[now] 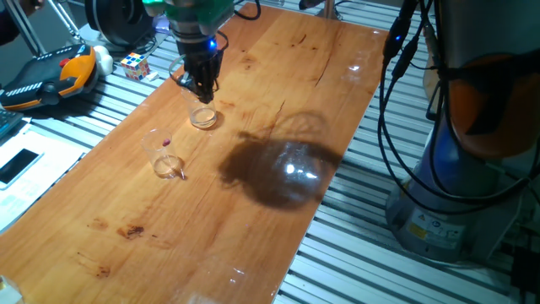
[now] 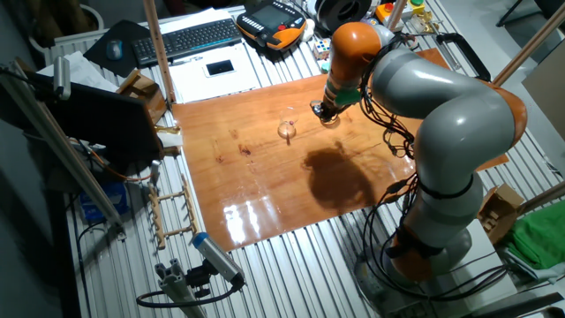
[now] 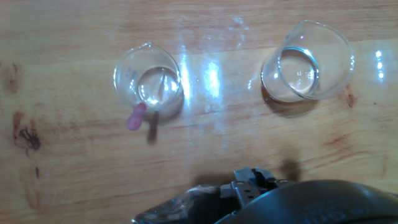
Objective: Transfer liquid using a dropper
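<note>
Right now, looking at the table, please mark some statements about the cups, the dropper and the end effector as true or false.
1. Two clear cups stand on the wooden table. True.
2. The dropper rests in one cup. True.
3. The end effector holds the dropper. False: the dropper stands in the other cup, apart from it.
4. A Rubik's cube lies on the wooden board. False: it is beside the board.
</note>
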Tool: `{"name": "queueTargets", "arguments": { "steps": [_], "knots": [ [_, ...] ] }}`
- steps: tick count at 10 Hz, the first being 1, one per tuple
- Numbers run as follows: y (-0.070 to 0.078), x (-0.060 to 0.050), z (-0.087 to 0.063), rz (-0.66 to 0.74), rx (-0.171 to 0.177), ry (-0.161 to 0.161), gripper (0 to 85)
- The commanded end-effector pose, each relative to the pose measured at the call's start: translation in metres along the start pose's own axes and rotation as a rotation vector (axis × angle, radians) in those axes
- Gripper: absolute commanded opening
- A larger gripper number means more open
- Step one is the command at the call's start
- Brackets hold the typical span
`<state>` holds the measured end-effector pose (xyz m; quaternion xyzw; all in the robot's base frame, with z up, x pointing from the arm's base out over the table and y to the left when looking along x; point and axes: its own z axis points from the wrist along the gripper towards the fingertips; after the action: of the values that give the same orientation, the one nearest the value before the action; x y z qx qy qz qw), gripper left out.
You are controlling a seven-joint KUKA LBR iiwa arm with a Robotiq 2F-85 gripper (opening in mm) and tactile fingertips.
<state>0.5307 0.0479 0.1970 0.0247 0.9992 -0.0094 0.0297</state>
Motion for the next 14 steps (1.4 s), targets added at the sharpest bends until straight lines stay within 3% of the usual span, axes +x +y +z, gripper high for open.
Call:
{"name": "queueTargets", "arguments": {
  "steps": [1,5,9,11,14],
  "knots": [
    [0.002,-0.001,0.002,0.002,0.000,0.000,1.0],
    [0.016,0.001,0.011,0.011,0.021,-0.006,1.0],
    [0.045,0.003,0.011,0.055,0.067,-0.002,1.0],
    [0.055,-0.001,0.015,0.094,0.053,0.007,1.0],
    [0.053,-0.008,0.026,0.108,0.034,-0.010,1.0]
  ]
}}
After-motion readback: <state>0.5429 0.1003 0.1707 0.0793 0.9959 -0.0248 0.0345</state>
